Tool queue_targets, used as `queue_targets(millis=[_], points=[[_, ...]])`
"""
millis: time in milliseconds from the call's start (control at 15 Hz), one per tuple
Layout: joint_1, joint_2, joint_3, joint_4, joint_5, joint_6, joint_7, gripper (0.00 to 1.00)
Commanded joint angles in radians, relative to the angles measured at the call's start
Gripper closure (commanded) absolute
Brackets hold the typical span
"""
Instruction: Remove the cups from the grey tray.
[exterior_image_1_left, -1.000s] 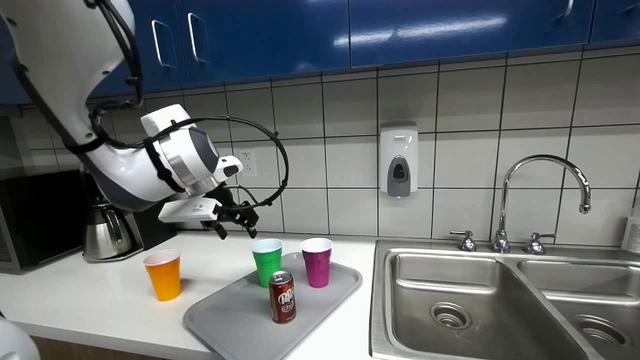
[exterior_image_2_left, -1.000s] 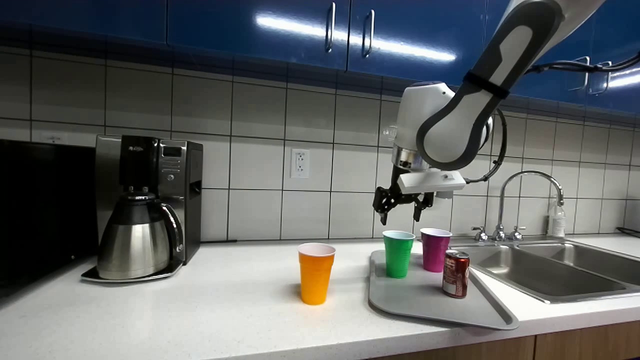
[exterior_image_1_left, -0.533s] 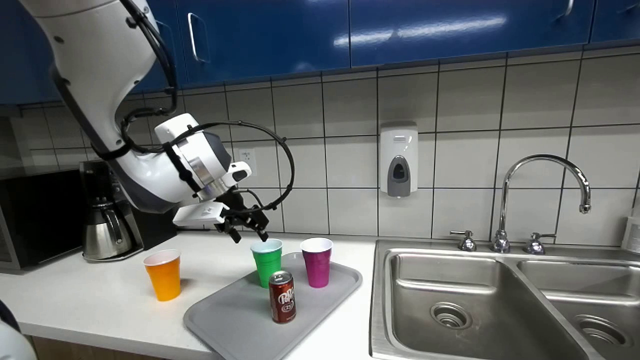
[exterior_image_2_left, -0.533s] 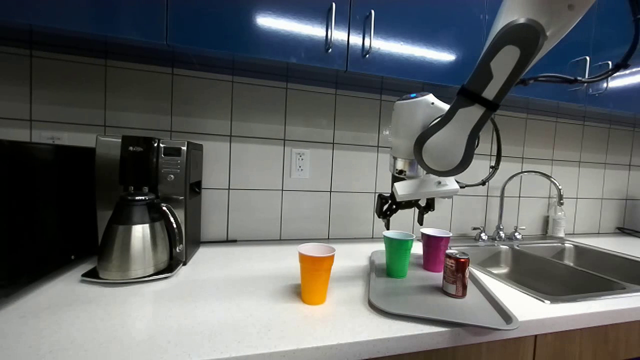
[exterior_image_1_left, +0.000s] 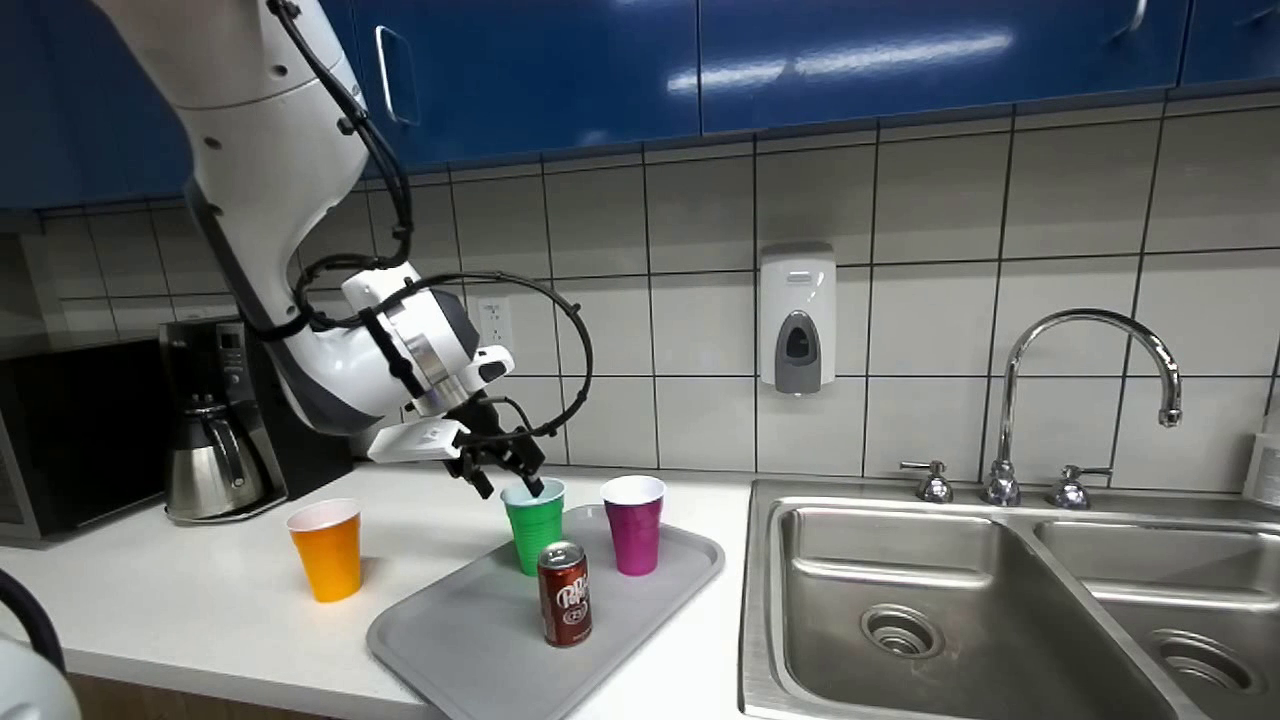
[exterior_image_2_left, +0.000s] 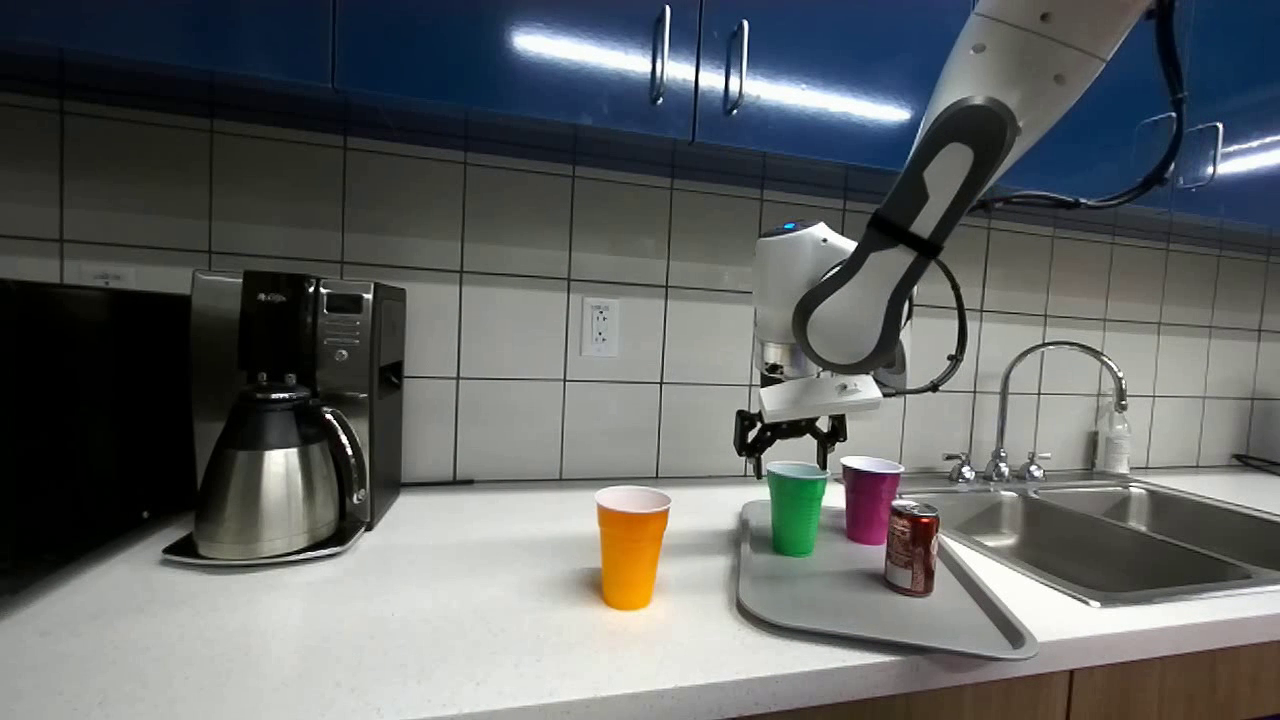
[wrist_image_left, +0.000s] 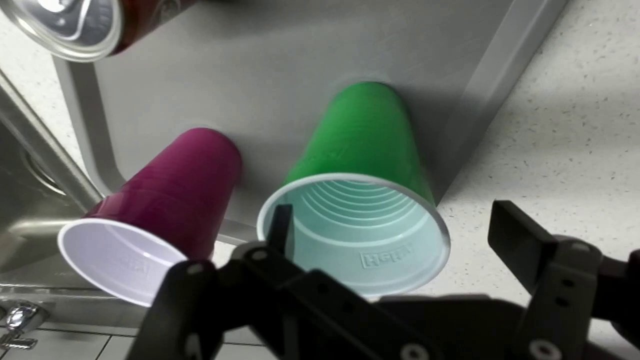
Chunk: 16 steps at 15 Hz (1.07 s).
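Observation:
The green cup (exterior_image_1_left: 537, 535) and the magenta cup (exterior_image_1_left: 636, 540) stand upright on the grey tray (exterior_image_1_left: 465, 640); both also show in the wrist view, green (wrist_image_left: 367, 127) and magenta (wrist_image_left: 175, 185). The orange cup (exterior_image_2_left: 630, 555) stands on the counter beside the tray, outside the wrist view. My gripper (exterior_image_2_left: 790, 466) is open and empty, pointing down at the green cup's rim. In the wrist view (wrist_image_left: 392, 220) one finger overlaps the green cup's mouth, and the other is over the counter, apart from the cup. I cannot tell whether the first finger is inside the rim or above it.
A dark red-brown can (exterior_image_1_left: 565, 600) stands on the tray near the green cup. The steel sink (exterior_image_1_left: 890, 560) with its faucet (exterior_image_1_left: 1010, 400) lies beyond the tray. A coffee maker with a steel carafe (exterior_image_2_left: 275, 490) stands at the other end. Blue cabinets (exterior_image_2_left: 520, 60) hang above.
My open gripper has come down toward the green cup's rim, shifting slightly right in one exterior picture and slightly left in the other. The cups, can and tray have not moved.

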Motion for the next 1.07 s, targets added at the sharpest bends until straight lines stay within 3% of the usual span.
queue_targets(millis=[0,133,200,267,333,400,1000], points=[[0.028,0.084,-0.006,0.104,-0.025,-0.061,0.048,0.00],[0.040,0.120,-0.007,0.139,-0.024,-0.075,0.054,0.00],[0.102,0.134,-0.065,0.152,0.001,-0.073,0.040,0.00],[0.114,0.147,-0.074,0.164,0.004,-0.074,0.040,0.00],[0.132,0.158,-0.091,0.173,0.004,-0.072,0.039,0.25],[0.149,0.164,-0.106,0.180,0.007,-0.071,0.040,0.26],[0.199,0.128,-0.182,0.159,0.004,-0.060,0.050,0.97]])
